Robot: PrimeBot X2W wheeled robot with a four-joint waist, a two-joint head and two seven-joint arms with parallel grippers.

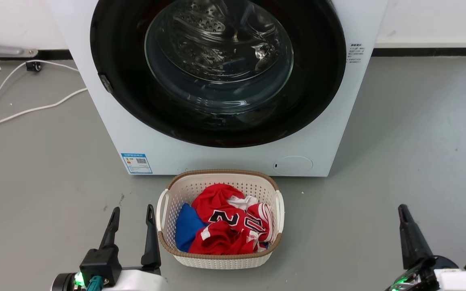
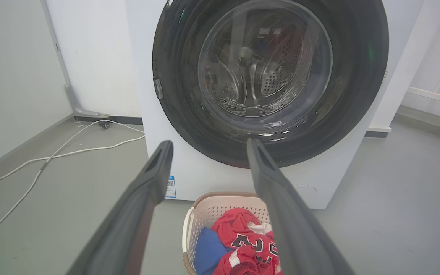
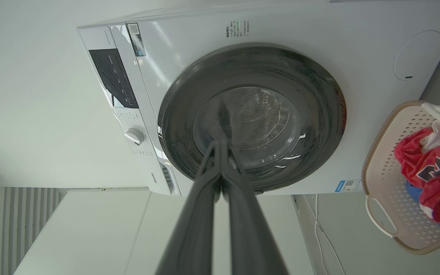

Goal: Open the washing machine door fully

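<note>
Door [image 1: 219,60] is shut, flush in the front of the washer [image 1: 225,159]: a glossy black ring round a clear glass bowl, with the steel drum [image 1: 212,24] showing through. It's round, so no long axis to speak of. What counts is the rim, and on the left rim there's a small grey fitting [image 1: 105,83], catch or hinge, I can't tell from here. Now the arms: both low and well back from the machine, with the door ahead of and above them. Left gripper [image 1: 132,209] has its fingers spread apart with nothing between them, and in its wrist view they frame the lower part of the door, aimed straight at it. Right gripper [image 1: 403,212] has its fingers pressed together, empty, out wide to the right. Its wrist view is rolled on its side, tips lined up on the glass. My read: the opening hasn't begun, and the left arm is on the fitting's side, so if that's the catch, left is nearer. Watch the basket [image 1: 219,173], white with a brown rim, holding a red jersey [image 1: 229,220] and something blue. It's parked right in front of the washer under the door, just beside the left gripper. The grey floor [image 1: 419,141] is smooth, and a white cable [image 1: 34,109] trails off left toward the pale wall [image 1: 14,24].
</note>
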